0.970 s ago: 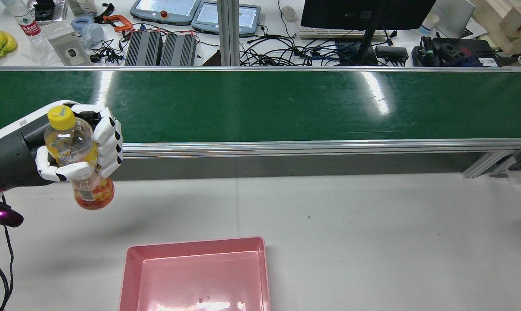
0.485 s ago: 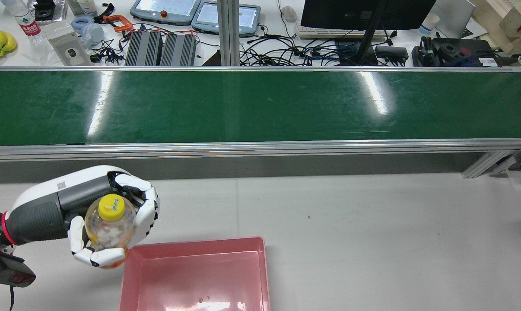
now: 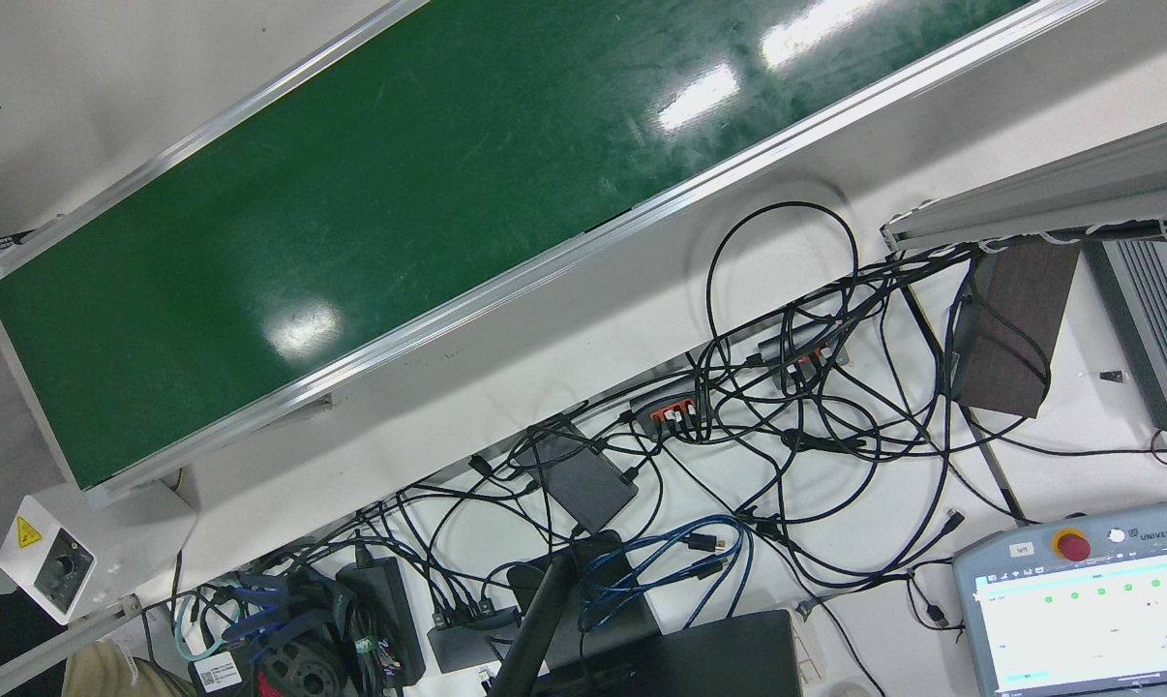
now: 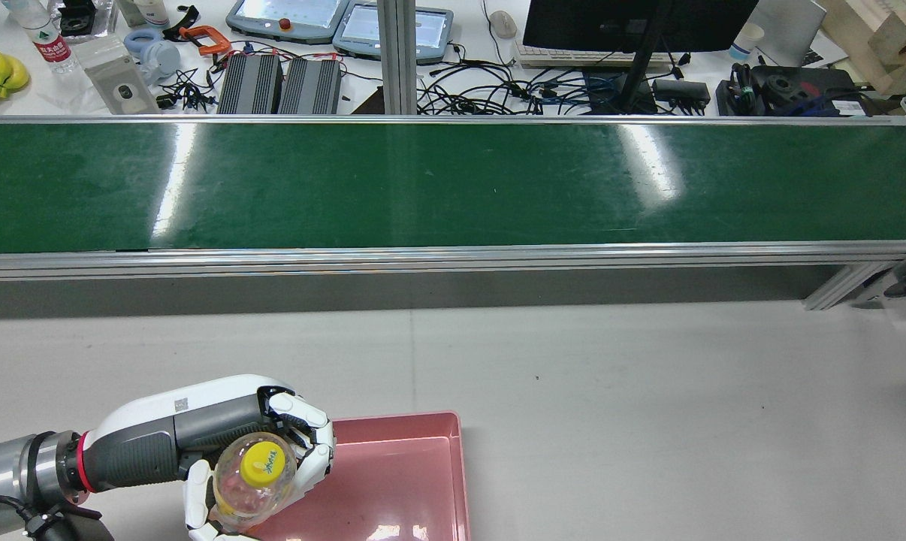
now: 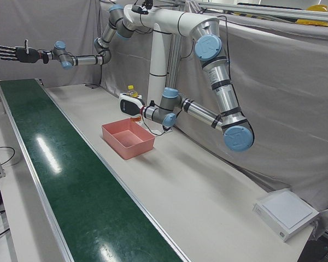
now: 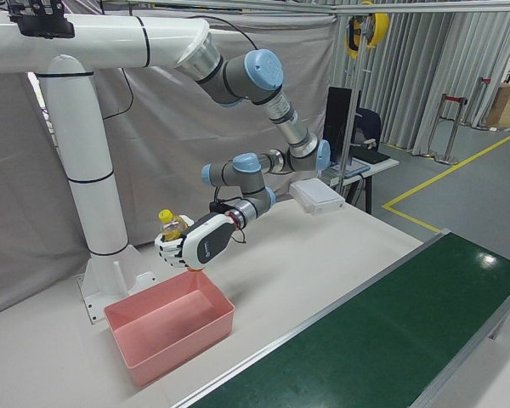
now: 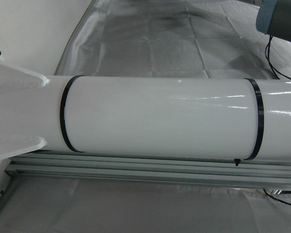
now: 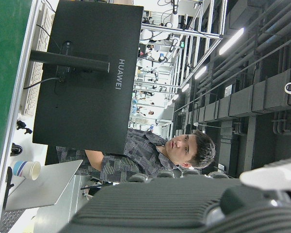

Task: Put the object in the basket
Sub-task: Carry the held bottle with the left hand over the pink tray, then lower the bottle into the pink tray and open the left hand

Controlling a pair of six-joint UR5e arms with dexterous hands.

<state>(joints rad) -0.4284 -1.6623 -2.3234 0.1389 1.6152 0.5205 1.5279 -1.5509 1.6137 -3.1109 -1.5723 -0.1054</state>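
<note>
Grey curtains (image 6: 153, 110) enclose the white worktop (image 4: 648, 413). A green conveyor belt (image 4: 453, 184) borders a cable-strewn desk (image 3: 835, 503).

My station is brightly and evenly lit from overhead; the green conveyor belt (image 4: 453, 184) throws back two white glare streaks in the rear view, left of centre and right of centre; the pink basket (image 4: 393, 481) has a small glint at its bottom edge; shadows on my table are soft and faint; all views are sharp, though my right hand view blurs in its lower part.
</note>
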